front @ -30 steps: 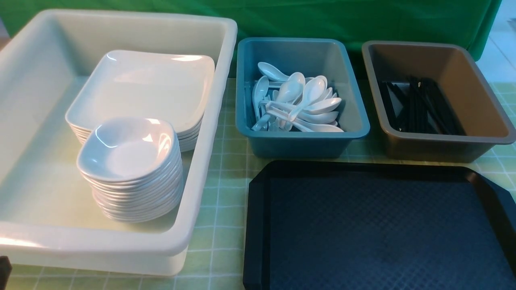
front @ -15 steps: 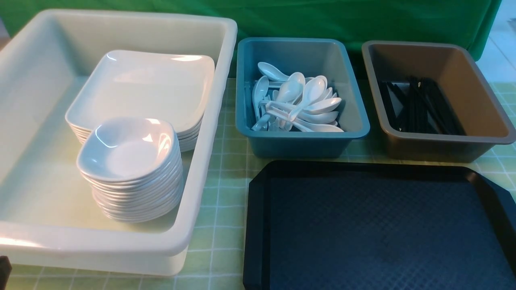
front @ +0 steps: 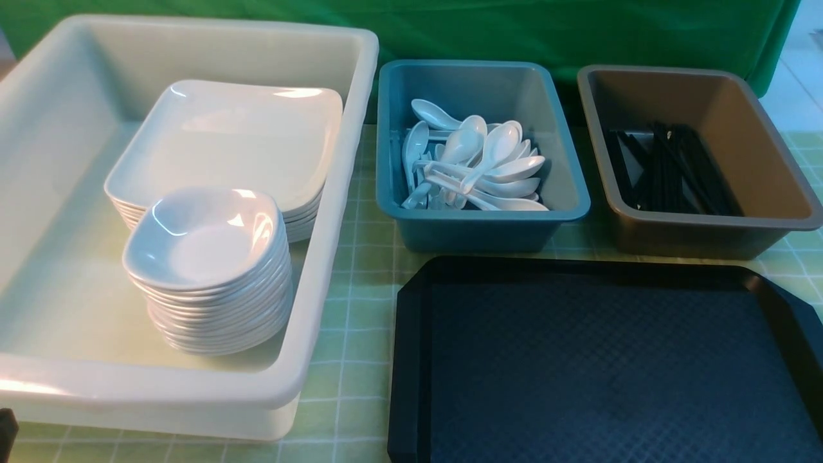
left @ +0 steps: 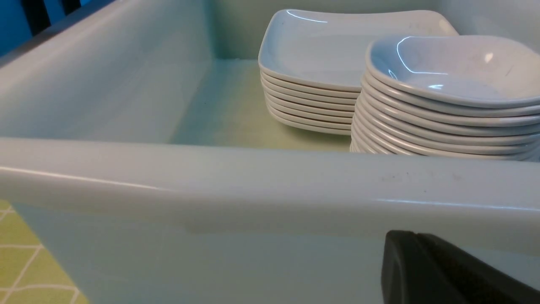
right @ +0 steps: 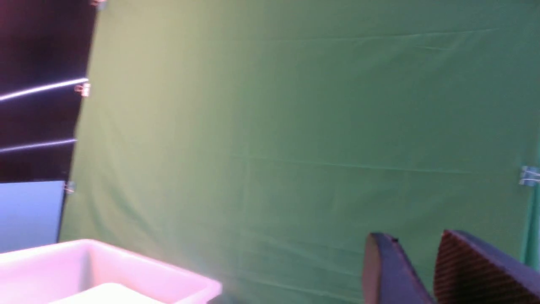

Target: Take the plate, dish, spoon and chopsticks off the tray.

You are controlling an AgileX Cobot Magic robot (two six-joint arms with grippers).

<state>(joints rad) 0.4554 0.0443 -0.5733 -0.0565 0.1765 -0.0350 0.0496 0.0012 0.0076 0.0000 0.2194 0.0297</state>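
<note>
Tray (front: 604, 360): black, diamond-textured, at 5 o'clock in the front view; nothing lies on the part in frame.
Change vs earlier frames: none visible in the front view; every item sits in the same place as 1.0 s and 0.5 s ago.
Plates (front: 225, 138): stacked in the white bin (front: 334, 193), at 10 o'clock of the tray; 8 edges countable in the left wrist view (left: 312, 55).
Dishes (front: 202, 238): stack touching the near side of the plate stack in the same bin; roughly 10–11 rims visible, the lowest hidden by the bin wall (left: 270, 185).
Spoons (front: 476, 164): white, piled in the blue bin (front: 482, 225), at 12 o'clock of the tray's left half; about 10, exact count not readable.
Chopsticks (front: 669, 167): black bundle in the brown bin (front: 707, 225), at 1 o'clock of the tray; too overlapped to count.
Left gripper (left: 438, 274): one dark finger shows, low outside the white bin's near wall, at 6 o'clock of the dish stack, well apart from the tray; only a dark sliver at the front view's bottom-left corner. It is closed, nothing held.
Right gripper (right: 426, 270): outside the front view; two fingers (right: 392, 270) with a narrow gap between them, nothing held, pointing at the green backdrop (right: 295, 126). Tray not in its view; white bin corner (right: 105, 270) at the frame's lower edge.
Bins: 3. Tray: 1.
</note>
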